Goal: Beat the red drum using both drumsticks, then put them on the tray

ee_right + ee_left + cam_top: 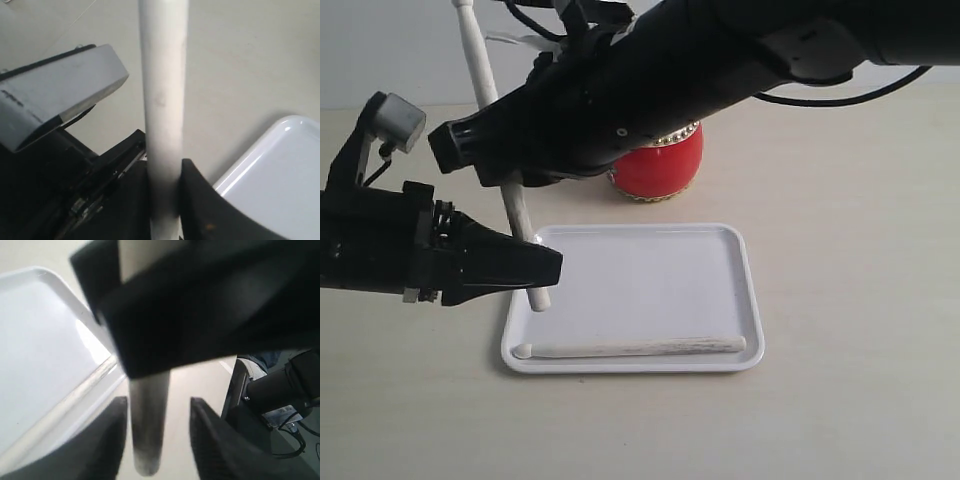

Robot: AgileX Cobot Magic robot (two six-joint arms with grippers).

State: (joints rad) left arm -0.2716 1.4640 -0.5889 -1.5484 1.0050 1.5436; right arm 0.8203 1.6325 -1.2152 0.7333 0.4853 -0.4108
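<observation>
One drumstick [630, 347] lies flat along the front of the white tray [750, 290]. My right gripper [500, 170] reaches across from the right and is shut on the second drumstick [485, 80], holding it steeply upright with its lower end [538, 298] at the tray's left edge. In the right wrist view this drumstick [162, 90] is pinched between the gripper's [165, 200] jaws. My left gripper [555, 265] is open, and the stick's lower end [147, 435] hangs between its fingers [112, 440]. The red drum [665, 165] stands behind the tray, partly hidden by the right arm.
The right arm [720, 60] crosses above the drum and the tray's back. The left arm's grey camera housing [395, 115] sits at the left, close to the held stick. The tray [40, 340] lies beside the left gripper on the beige table [860, 250].
</observation>
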